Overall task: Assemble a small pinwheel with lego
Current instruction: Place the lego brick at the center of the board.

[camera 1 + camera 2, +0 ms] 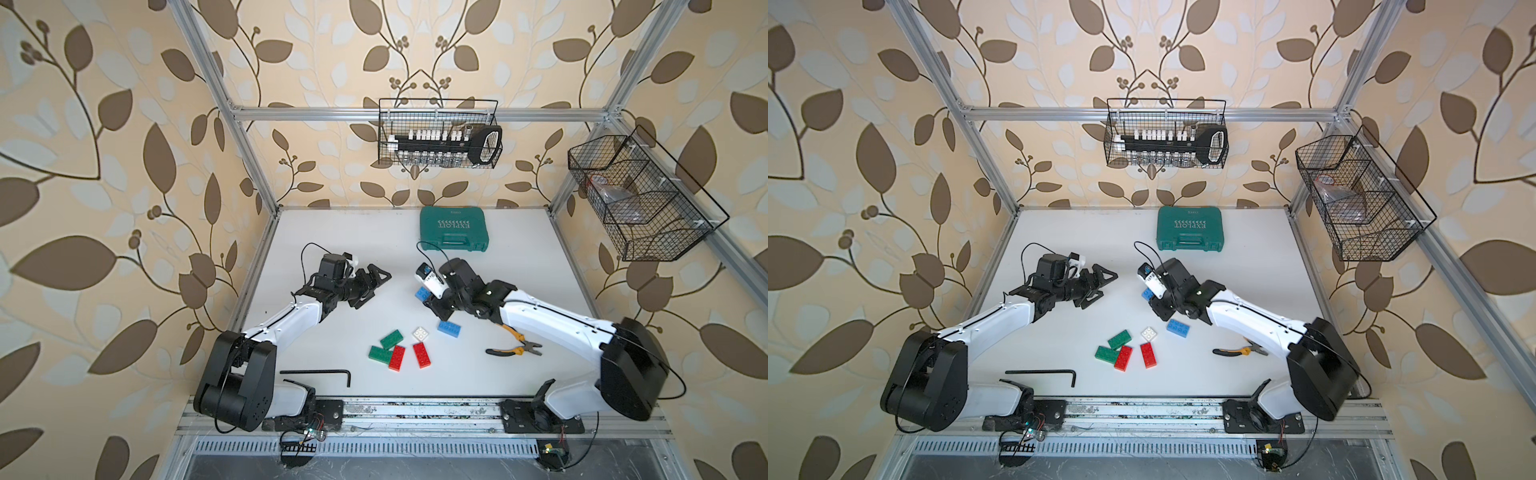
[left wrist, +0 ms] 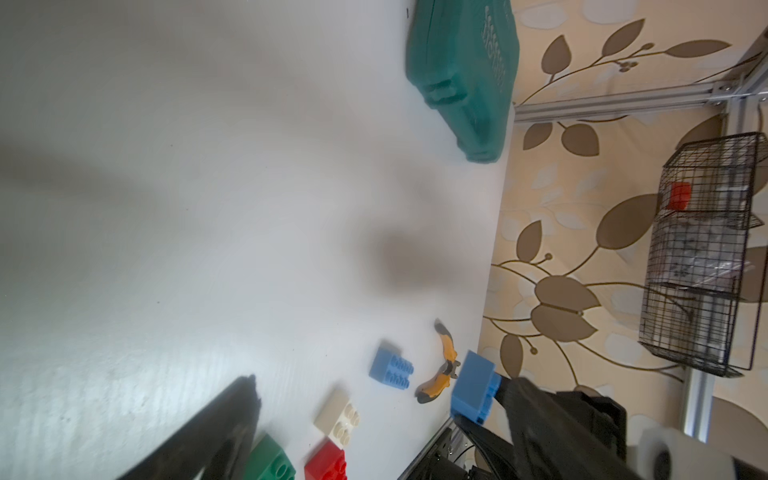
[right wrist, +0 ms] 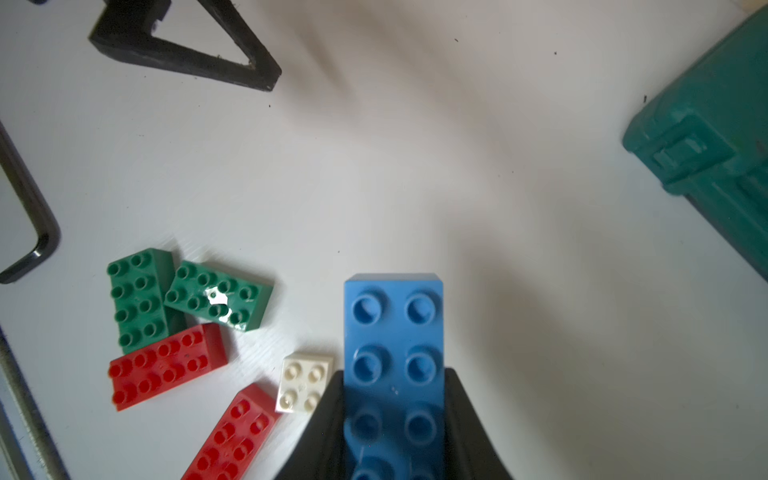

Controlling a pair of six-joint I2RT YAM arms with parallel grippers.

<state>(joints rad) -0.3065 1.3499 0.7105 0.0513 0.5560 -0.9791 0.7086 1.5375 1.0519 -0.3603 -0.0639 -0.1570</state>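
the blue brick, lower centre of the right wrist view, is sitting clamped in the right pincer, pickup apparently done; next it is needing bringing over to the other pincer, while the left pincer is hanging open, empty, left of centre in a top view.

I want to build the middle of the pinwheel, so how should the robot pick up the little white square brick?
Probably from straight above. The white brick lies flat, studs up, so only its short side walls offer flat faces. Pinch whichever opposite pair has more room, since a red brick lies close beside it.
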